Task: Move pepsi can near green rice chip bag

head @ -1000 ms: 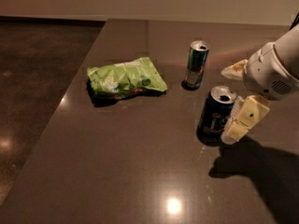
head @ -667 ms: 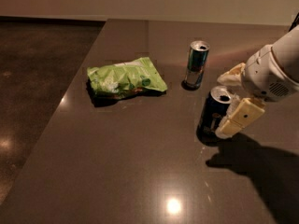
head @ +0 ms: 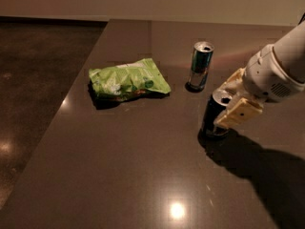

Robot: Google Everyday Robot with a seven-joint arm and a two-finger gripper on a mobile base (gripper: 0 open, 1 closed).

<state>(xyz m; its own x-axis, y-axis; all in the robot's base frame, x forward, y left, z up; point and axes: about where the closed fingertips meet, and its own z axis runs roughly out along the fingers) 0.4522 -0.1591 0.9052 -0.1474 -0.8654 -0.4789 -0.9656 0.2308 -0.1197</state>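
Pepsi can (head: 210, 119) stands upright on the counter (head: 143, 171), toward its right edge and about midway between the near and far edges. The gripper (head: 222, 104) reaches in from the right and is closing around it, one pale finger in front of the can and one behind, not yet pressed against its sides for a carry. The green rice chip bag (head: 127, 79) lies flat nearer the left edge, well apart from the can. A slimmer teal can (head: 200, 66) stands just beyond, toward the far edge, so a leftward path along the nearer side looks safest
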